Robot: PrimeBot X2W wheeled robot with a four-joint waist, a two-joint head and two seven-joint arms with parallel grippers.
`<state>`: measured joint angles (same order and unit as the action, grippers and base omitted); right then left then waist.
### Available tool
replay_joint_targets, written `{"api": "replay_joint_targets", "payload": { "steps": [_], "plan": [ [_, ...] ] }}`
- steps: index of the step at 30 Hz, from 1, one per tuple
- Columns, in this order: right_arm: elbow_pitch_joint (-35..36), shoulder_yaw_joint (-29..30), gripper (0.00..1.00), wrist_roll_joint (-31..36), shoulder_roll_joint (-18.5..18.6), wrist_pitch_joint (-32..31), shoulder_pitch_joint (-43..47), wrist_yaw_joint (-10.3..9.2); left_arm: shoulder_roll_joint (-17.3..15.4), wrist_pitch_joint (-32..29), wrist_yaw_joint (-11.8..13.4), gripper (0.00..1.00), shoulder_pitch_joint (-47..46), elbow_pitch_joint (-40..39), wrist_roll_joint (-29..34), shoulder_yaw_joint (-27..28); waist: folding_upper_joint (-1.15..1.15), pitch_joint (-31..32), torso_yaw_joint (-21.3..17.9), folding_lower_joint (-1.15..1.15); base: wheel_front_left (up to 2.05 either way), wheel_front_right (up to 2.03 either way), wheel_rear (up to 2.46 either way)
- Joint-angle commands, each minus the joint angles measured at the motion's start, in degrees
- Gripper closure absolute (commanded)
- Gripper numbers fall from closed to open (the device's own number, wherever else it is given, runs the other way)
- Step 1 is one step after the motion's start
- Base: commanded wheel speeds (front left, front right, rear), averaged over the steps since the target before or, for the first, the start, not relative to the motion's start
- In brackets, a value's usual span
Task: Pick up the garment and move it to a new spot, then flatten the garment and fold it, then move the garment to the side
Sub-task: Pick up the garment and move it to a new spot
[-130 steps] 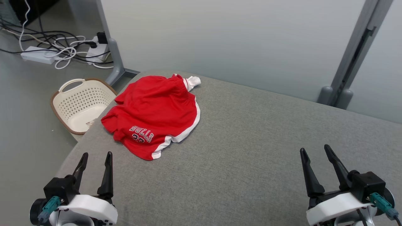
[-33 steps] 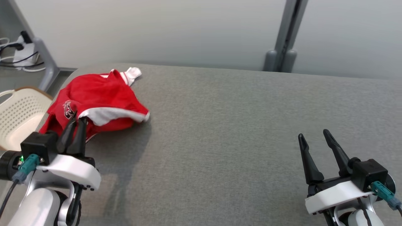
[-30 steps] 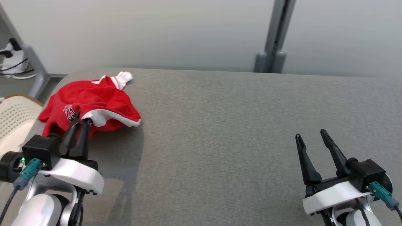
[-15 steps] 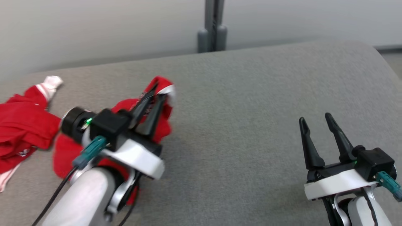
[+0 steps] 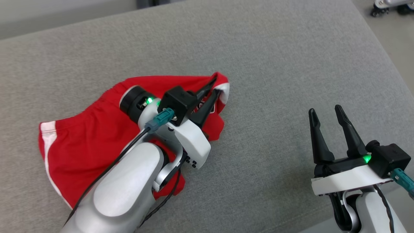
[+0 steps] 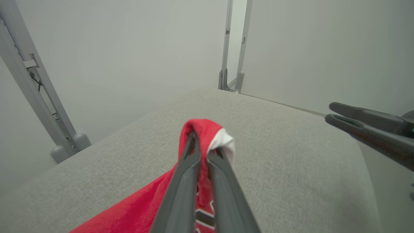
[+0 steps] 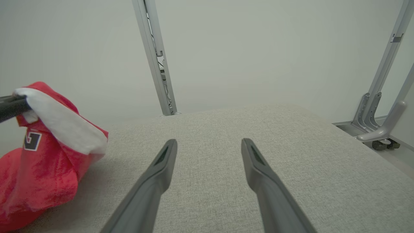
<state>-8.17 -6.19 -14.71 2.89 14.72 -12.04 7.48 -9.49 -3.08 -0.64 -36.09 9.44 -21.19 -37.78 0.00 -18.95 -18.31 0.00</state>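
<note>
The garment (image 5: 97, 132) is a pair of red shorts with white trim, stretched out on the grey table (image 5: 275, 64). My left gripper (image 5: 217, 84) is shut on its red and white hem, lifting that corner off the surface. In the left wrist view my left gripper (image 6: 207, 142) pinches the raised garment (image 6: 202, 127) fold. My right gripper (image 5: 325, 110) stands open over bare table at the lower right, apart from the cloth. In the right wrist view my right gripper (image 7: 208, 144) is spread wide and holds nothing, with the garment (image 7: 42, 161) hanging at the left.
The table's right edge (image 5: 388, 81) runs down beside my right arm, with floor beyond it. A wheeled foot (image 5: 388, 8) stands on that floor at the top right. Grey wall panels and metal posts (image 7: 155, 58) rise behind the table.
My left gripper has dragged the garment rightward across the table, so the cloth now trails out behind it. The head camera has turned right and tilted down. The right gripper has moved too.
</note>
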Motion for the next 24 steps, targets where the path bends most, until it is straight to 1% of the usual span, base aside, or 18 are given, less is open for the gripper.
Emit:
{"api": "replay_joint_targets", "payload": {
  "steps": [1, 5, 6, 7, 8, 12, 15, 19, 20, 24],
  "plan": [
    [-0.1, -0.2, 0.00, -0.9, 0.1, 0.5, -0.8, 0.03, 0.1, -0.3, -0.8, 1.00, -1.1, 3.1, -0.2, -0.6, 0.00, -2.9, -2.3, 0.00, 0.00, 0.00, 0.00],
    [0.0, 0.1, 0.00, -1.5, 0.1, 0.6, -1.5, 0.03, 1.0, -0.2, -2.4, 1.00, -1.6, 9.3, -0.7, -2.2, 0.00, -3.8, -2.1, 0.00, 0.00, 0.00, 0.00],
    [0.1, 0.1, 0.00, -1.5, 0.1, 0.6, -1.5, 0.03, 1.3, -0.2, -2.9, 0.96, -1.6, 10.4, -0.9, -2.7, 0.00, -3.8, -1.8, 0.00, 0.00, 0.00, 0.00],
    [0.2, 0.2, 0.00, -1.5, 0.1, 0.6, -1.4, 0.03, 1.6, -0.3, -3.4, 0.41, -1.5, 11.2, -1.3, -3.1, 0.00, -3.7, -1.4, 0.00, 0.00, 0.00, 0.00],
    [0.3, 0.4, 0.00, -1.6, 0.1, 0.6, -1.4, 0.03, 1.8, -0.2, -3.8, 0.00, -1.4, 11.7, -1.5, -3.5, 0.00, -3.6, -1.0, 0.00, 0.00, 0.00, 0.00],
    [0.1, 0.5, 0.00, -0.7, 0.1, 0.6, -1.4, 0.03, 2.1, 1.2, -4.6, 0.00, -0.3, 12.9, -2.2, -4.5, 0.00, -2.0, 1.0, 0.00, 0.00, 0.00, 0.00],
    [-0.3, 0.7, 0.00, 0.0, 0.1, 0.6, -1.1, 0.03, 2.1, 3.6, -4.2, 0.00, 1.1, 12.2, -3.1, -3.8, 0.00, -0.2, 2.8, 0.00, 0.00, 0.00, 0.00],
    [-1.1, 1.1, 0.00, 0.7, 0.2, 0.6, -0.2, 0.03, 1.4, 7.6, -2.1, 0.00, 4.4, 10.3, -4.6, -1.3, 0.00, 2.9, 5.5, 0.00, 0.00, 0.00, 0.00],
    [-1.1, 1.1, 0.00, 0.7, 0.2, 0.6, -0.2, 0.03, 1.4, 7.6, -2.1, 0.00, 4.4, 10.3, -4.6, -1.3, 0.00, 2.9, 5.5, 0.00, 0.00, 0.00, 0.00],
    [-1.5, 1.6, 0.00, 1.7, 0.2, 0.6, 0.5, 0.03, -0.1, 10.7, 0.8, 0.00, 8.1, 8.4, -6.7, 2.4, 0.00, 5.4, 8.4, 0.00, 0.00, 0.00, 0.00]
  ]
}}
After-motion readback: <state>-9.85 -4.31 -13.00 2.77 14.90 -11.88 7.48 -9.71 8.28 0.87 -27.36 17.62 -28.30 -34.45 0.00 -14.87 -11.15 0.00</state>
